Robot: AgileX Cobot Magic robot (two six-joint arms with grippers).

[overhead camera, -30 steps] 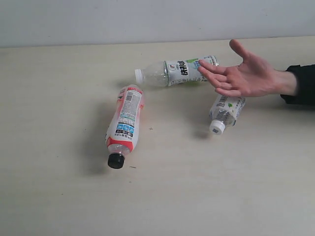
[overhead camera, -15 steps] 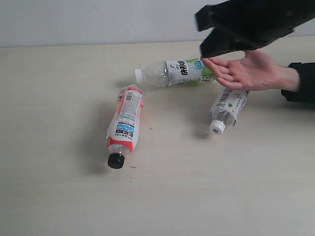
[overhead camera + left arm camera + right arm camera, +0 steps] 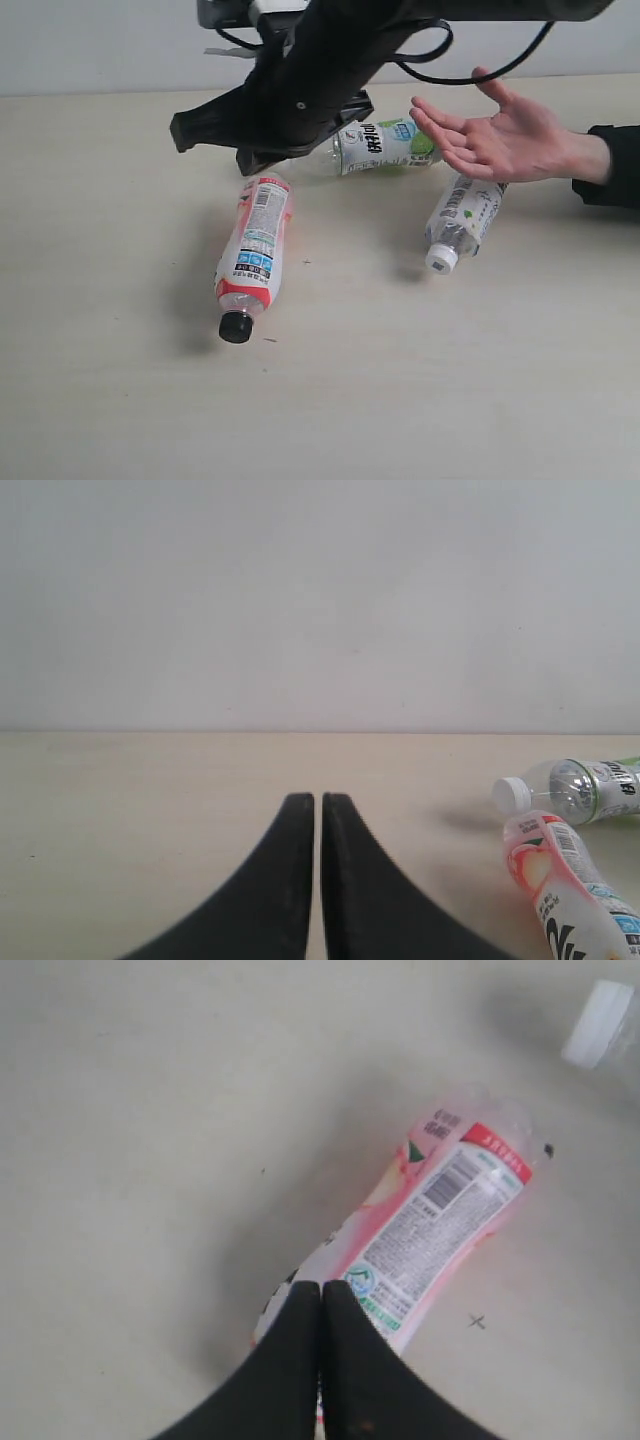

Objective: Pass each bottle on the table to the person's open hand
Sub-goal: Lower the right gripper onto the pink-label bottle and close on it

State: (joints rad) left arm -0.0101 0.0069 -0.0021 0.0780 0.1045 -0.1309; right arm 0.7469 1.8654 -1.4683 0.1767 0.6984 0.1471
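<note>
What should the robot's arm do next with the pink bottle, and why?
Probably open the right gripper first. Its jaws are pressed shut while it hangs over the red-pink bottle, which lies on its side on the table. Shut jaws cannot fit around the bottle. Once open, it could come down and grab it for the person's open hand, which holds nothing.

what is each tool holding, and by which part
Nothing. Left tool and right tool are shut and empty; the right is above the pink bottle.

Beige table (image 3: 100, 400) with pink-label bottle (image 3: 255, 245), green-white bottle (image 3: 385, 145), white-capped bottle (image 3: 460, 225).
</note>
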